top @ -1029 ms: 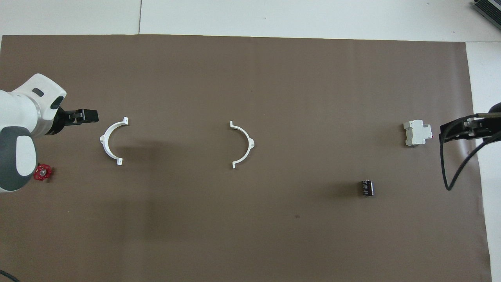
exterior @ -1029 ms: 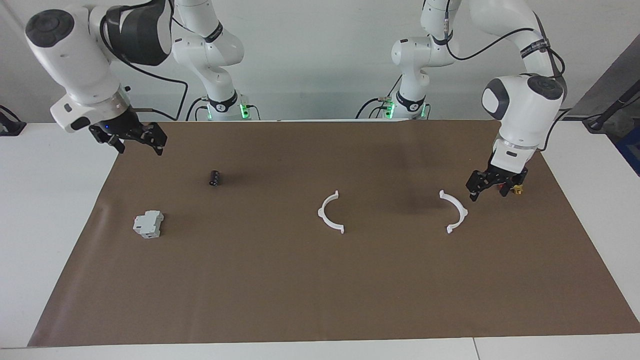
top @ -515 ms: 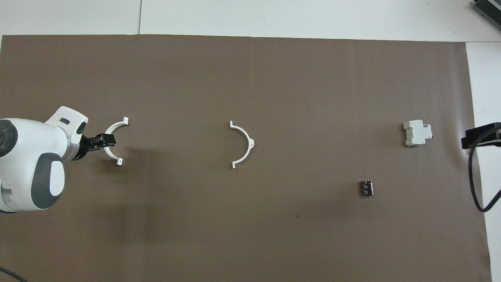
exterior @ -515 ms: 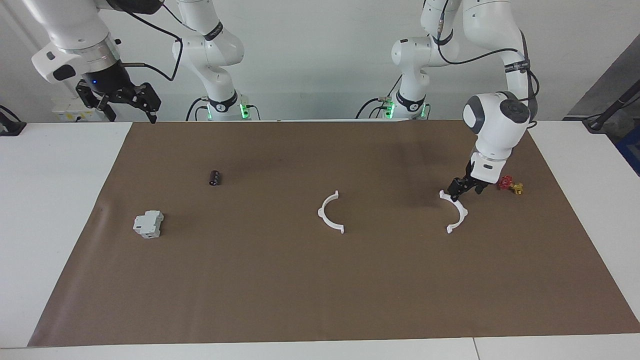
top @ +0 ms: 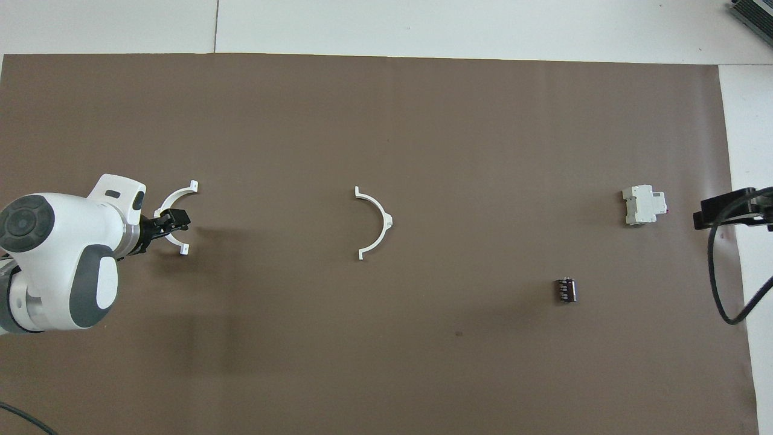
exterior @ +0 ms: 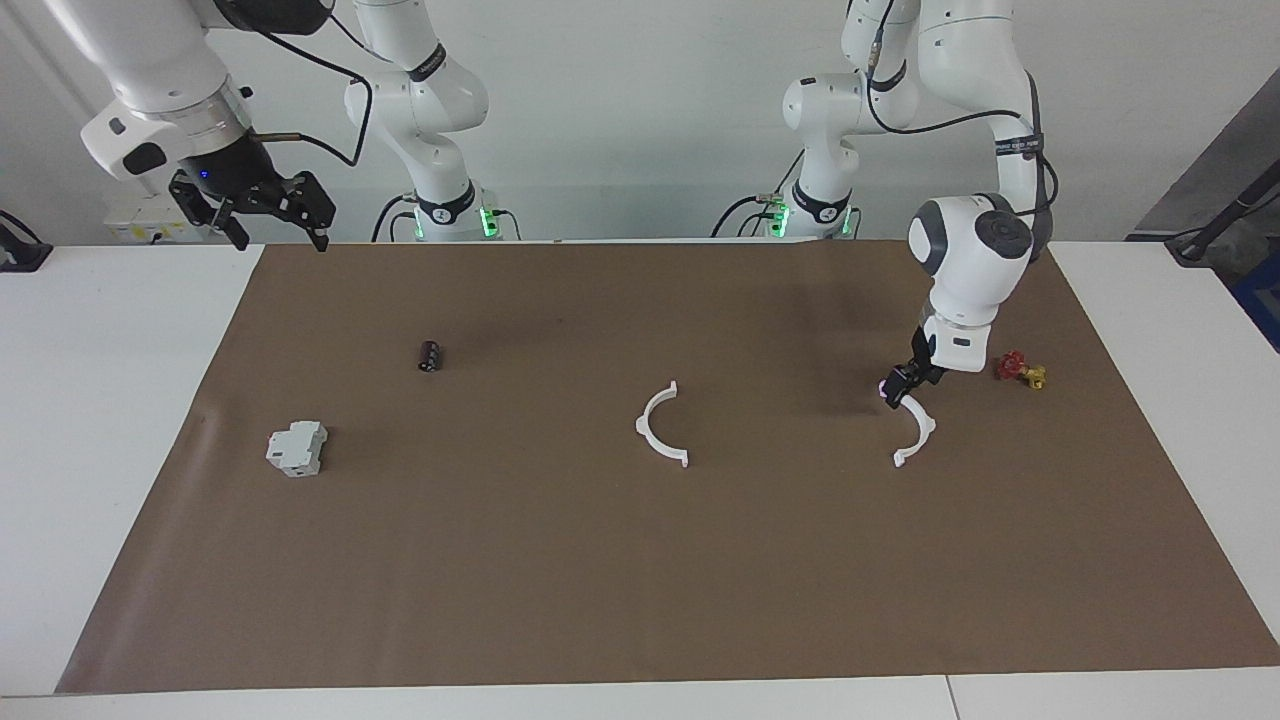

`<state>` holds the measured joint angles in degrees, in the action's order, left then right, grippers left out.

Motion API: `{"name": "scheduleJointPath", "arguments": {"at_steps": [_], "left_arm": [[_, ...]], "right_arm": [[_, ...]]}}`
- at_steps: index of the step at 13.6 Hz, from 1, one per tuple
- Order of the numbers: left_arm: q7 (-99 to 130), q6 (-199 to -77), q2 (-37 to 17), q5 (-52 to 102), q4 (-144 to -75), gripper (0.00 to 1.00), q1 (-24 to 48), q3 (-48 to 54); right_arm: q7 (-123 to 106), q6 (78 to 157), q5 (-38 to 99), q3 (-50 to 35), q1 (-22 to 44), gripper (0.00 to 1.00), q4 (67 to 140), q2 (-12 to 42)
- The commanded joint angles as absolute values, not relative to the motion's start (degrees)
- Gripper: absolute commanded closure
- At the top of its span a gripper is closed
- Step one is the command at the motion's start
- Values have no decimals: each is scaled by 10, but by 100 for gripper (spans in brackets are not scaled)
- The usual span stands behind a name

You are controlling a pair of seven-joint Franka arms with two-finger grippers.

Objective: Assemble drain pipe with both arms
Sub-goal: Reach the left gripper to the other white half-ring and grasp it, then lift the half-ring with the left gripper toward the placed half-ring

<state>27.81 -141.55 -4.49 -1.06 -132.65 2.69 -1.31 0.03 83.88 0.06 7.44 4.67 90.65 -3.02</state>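
The left tool, fingers spread, sits low at one half-ring to grasp it; the right tool waits open above the counter's edge; the other half-ring lies mid-counter, well apart.

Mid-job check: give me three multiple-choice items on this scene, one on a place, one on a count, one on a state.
1. The left gripper is at:
A. the grey block
B. the half-ring at the left arm's end
C. the middle half-ring

2. White half-rings on the mat:
A. one
B. two
C. three

3. The half-rings are:
A. joined
B. stacked
C. apart

Answers:
1 B: it is low over that half-ring, not the middle half-ring.
2 B: just those two.
3 C: bare mat lies between them.
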Motion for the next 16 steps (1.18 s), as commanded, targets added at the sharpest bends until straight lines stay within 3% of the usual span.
{"name": "scheduleJointPath", "arguments": {"at_steps": [1,6,7,8,9,10,12,13,16], "left_arm": [[290,-1429,-44,-15,-1334,0,29,-18],[287,-1458,-53,-16,-1346,0,25,-18],[288,-1459,-54,-15,-1346,4,25,-18],[291,-1460,-54,-16,-1346,12,26,-17],[290,-1460,-54,-16,-1346,26,28,-17],[289,-1460,-54,-16,-1346,42,31,-18],[285,-1456,-54,-16,-1342,85,31,-17],[285,-1455,-54,-16,-1339,97,32,-17],[285,-1451,-64,-16,-1318,100,33,-17]], "right_arm": [[14,852,8,74,55,0,918,-33],[-8,872,-32,76,75,0,940,-38],[-8,868,-31,76,73,0,937,-38],[-6,861,-22,76,73,0,933,-36],[-5,860,-10,79,72,0,932,-36],[-6,860,-9,80,71,0,932,-36],[-4,863,-9,82,72,0,932,-37],[-4,867,-9,81,72,0,933,-36],[-6,867,-9,81,72,0,933,-38]]}}
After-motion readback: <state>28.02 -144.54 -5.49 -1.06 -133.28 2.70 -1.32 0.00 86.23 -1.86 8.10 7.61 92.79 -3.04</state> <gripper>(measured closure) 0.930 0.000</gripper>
